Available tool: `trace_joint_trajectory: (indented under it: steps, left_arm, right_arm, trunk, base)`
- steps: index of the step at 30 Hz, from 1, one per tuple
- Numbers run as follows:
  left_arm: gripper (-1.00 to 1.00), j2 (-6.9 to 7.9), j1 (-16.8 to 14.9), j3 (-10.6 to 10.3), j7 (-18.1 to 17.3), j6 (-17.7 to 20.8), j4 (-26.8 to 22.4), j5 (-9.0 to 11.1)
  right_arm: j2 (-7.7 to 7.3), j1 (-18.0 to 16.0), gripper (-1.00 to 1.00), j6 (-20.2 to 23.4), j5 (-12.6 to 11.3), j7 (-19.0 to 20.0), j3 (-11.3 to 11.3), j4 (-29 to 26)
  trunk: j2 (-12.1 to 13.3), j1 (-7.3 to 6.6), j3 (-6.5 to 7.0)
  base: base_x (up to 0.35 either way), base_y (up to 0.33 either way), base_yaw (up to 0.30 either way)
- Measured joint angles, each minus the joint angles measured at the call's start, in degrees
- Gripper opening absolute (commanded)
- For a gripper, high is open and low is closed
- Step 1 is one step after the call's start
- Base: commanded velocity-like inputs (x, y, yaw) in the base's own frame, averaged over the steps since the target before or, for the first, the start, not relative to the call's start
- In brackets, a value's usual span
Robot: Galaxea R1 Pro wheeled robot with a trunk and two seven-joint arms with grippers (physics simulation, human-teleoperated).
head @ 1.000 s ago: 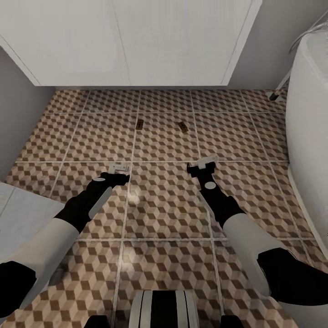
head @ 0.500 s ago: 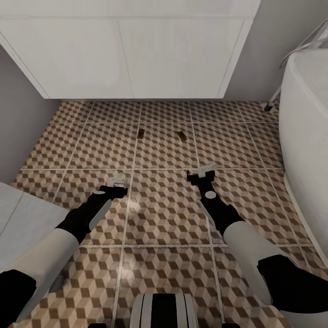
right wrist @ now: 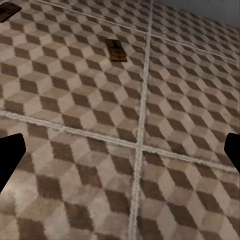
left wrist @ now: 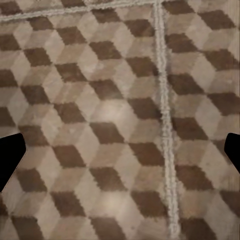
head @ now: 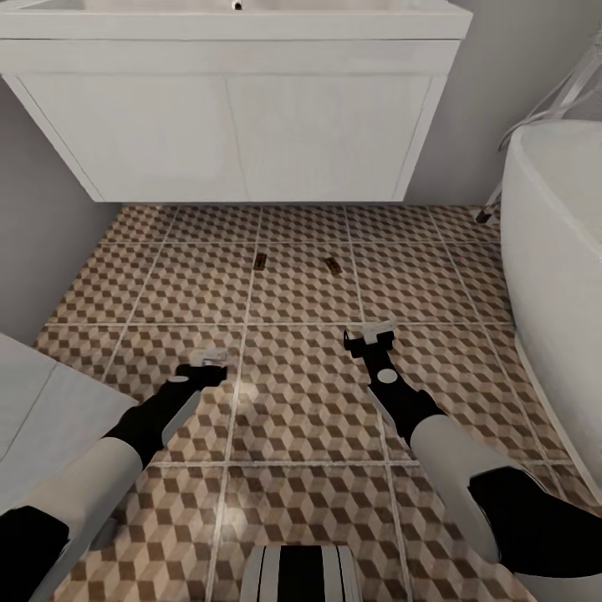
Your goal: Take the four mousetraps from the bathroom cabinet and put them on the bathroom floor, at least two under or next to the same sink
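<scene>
Two mousetraps lie on the cube-patterned bathroom floor just in front of the white wall-hung sink: one mousetrap to the left, the other mousetrap to the right. The right wrist view shows one mousetrap ahead and the edge of another mousetrap at its corner. My left gripper hovers open over bare tile, nearer to me than the traps. My right gripper is also open and empty, a tile short of the right-hand trap. The cabinet is in view.
A white oval bathtub fills the right side. A white surface juts in at the lower left beside my left arm. Grey walls flank the sink. My base shows at the bottom edge.
The head view has tilted up or drawn back, so the sink top now shows and the traps sit lower in the picture. Both arms keep their pose, grippers still open.
</scene>
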Motion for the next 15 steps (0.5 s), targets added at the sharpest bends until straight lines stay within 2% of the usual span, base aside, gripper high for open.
trace_joint_trajectory:
  steps: [3,9,15]
  left_arm:
    - [1.00,0.00,0.21,-1.18,-0.04,-3.09,3.40,0.05]
    - [1.00,0.00,0.27,-4.55,-0.03,-5.09,6.59,0.16]
    - [1.00,-0.27,0.28,-5.22,-0.01,-7.41,9.27,0.20]
  right_arm:
    - [-0.01,0.00,1.00,-1.80,-0.07,0.03,0.04,1.80]
    - [-0.04,0.01,1.00,-3.18,-0.13,0.06,0.08,3.97]
    - [-0.09,0.00,1.00,-5.36,-0.12,0.06,0.11,6.11]
  trunk:
    - [0.04,-0.08,0.66]
    - [0.12,-0.23,1.99]
    - [0.20,-0.39,3.33]
  base:
    - [0.000,0.000,0.000]
    - [0.000,0.000,0.000]
    - [0.000,0.000,0.000]
